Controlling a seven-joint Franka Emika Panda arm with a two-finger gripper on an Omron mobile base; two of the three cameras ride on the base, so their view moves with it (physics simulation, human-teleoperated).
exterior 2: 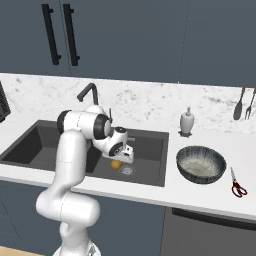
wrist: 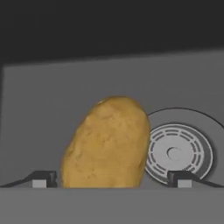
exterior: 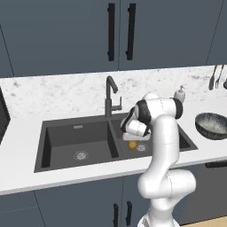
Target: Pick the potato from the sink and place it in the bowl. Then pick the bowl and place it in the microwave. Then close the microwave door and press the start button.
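- The arm [exterior: 164, 146] is glossy white, built of thick rounded tubular links.
- Dark black bands ring its joints.
- The hand [exterior 2: 124, 155] is a white blocky body with two small dark finger tips [wrist: 43, 178].

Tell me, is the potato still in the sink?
Yes. The potato lies on the sink floor beside the drain, between the open hand's fingertips.

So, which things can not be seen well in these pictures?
- Potato: its lower end, cut by the bottom of the hand view.
- Microwave: cut off by the left edge of both base views.
- Utensils on the wall: too small to identify.
- Sink: right basin partly hidden by the arm.
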